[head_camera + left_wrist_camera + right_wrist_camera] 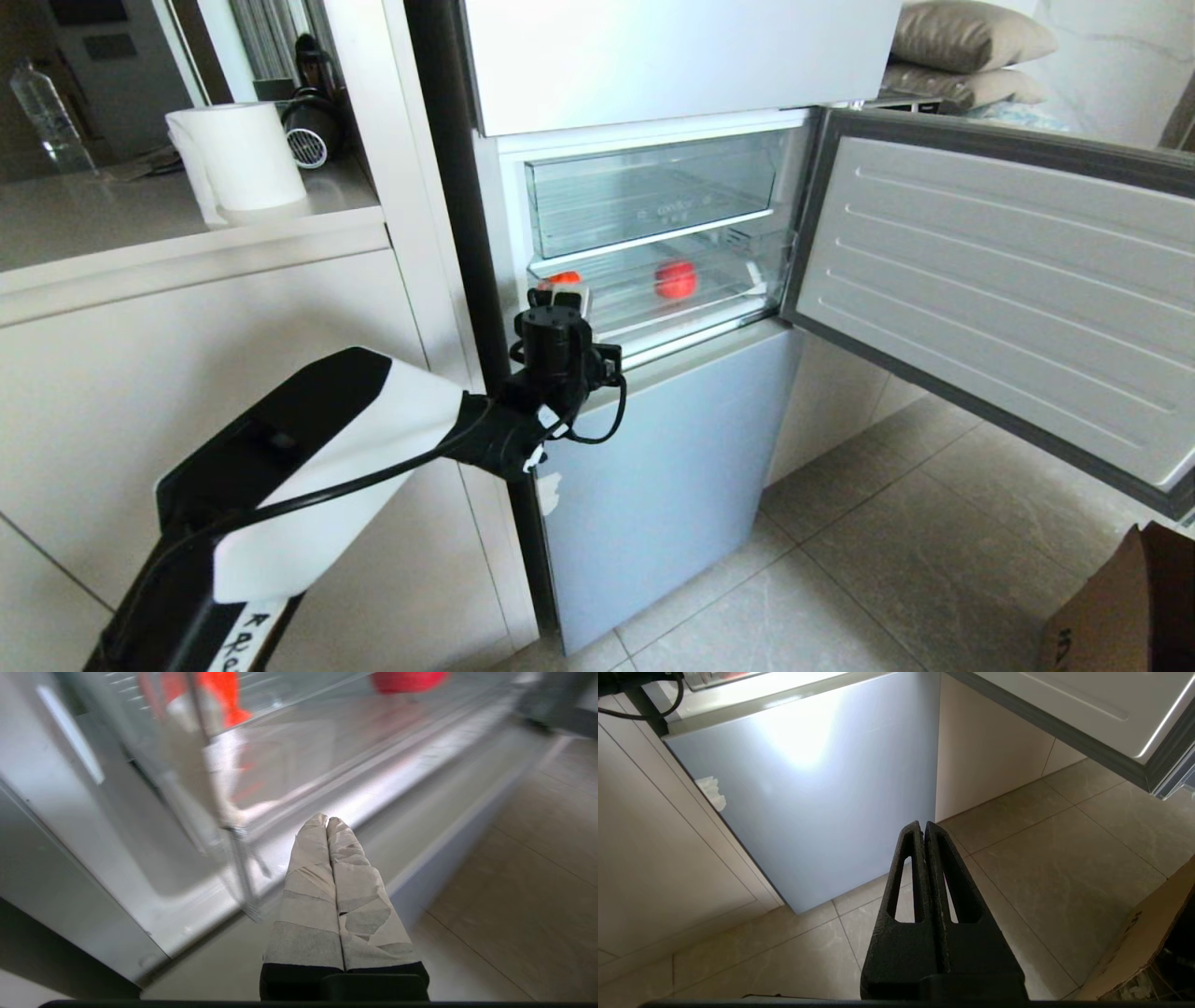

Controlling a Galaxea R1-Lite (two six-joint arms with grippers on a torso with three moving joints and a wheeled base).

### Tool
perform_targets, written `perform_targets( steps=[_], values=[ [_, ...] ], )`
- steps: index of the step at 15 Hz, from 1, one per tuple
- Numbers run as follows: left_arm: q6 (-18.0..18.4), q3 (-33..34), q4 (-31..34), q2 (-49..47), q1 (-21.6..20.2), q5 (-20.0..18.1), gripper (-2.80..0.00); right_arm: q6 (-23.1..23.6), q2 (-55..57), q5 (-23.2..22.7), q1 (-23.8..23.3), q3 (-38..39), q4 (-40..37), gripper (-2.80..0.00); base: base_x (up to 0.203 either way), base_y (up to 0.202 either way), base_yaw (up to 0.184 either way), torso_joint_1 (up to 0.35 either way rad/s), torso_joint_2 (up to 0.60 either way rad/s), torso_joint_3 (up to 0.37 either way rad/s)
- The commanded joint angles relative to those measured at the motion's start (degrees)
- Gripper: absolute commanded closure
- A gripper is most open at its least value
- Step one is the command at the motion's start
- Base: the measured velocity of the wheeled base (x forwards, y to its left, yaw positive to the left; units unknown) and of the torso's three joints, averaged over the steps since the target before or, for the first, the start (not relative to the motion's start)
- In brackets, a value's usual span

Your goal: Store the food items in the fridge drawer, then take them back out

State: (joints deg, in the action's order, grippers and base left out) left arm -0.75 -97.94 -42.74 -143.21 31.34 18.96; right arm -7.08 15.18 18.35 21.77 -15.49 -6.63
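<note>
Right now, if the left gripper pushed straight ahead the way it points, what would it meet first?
Probably the fridge drawer's clear front lip: the shut left gripper aims at it. Depth is uncertain.

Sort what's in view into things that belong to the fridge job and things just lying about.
Job: two food items, fridge drawer, left gripper shut at its front.

Lying about: paper roll, pillows, cardboard box, water bottle.
</note>
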Motion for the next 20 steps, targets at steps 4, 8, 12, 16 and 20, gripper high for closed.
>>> perform_targets(
  steps=[4,8,12,16,20],
  values=[
    [-0.1,-9.1,-0.4,-5.0,-2.0,6.1,0.00,-0.9,0.3,0.2,0.0,0.6,0.2,0.00,0.000,0.000,0.000,0.000,0.00,0.000],
    [-0.3,-12.5,-0.4,-5.7,-4.1,7.6,0.00,-1.2,0.3,1.1,0.0,0.6,1.3,0.00,0.000,0.000,0.000,0.000,0.00,0.000],
    [-4.0,-12.3,-3.3,-4.8,-4.1,7.4,0.00,-1.2,0.3,1.2,0.0,0.5,1.3,0.00,0.000,0.000,0.000,0.000,0.00,0.000],
    [-5.0,-5.6,-5.5,4.3,0.1,6.8,0.00,-0.5,0.3,1.4,-0.1,-0.9,0.5,0.00,0.000,0.000,0.000,0.000,0.00,0.000],
    [-5.0,5.6,-5.6,20.2,5.4,5.2,0.00,0.8,0.3,1.8,-1.8,-5.9,-13.2,0.00,0.000,0.000,0.000,0.000,0.00,0.000]
  ],
)
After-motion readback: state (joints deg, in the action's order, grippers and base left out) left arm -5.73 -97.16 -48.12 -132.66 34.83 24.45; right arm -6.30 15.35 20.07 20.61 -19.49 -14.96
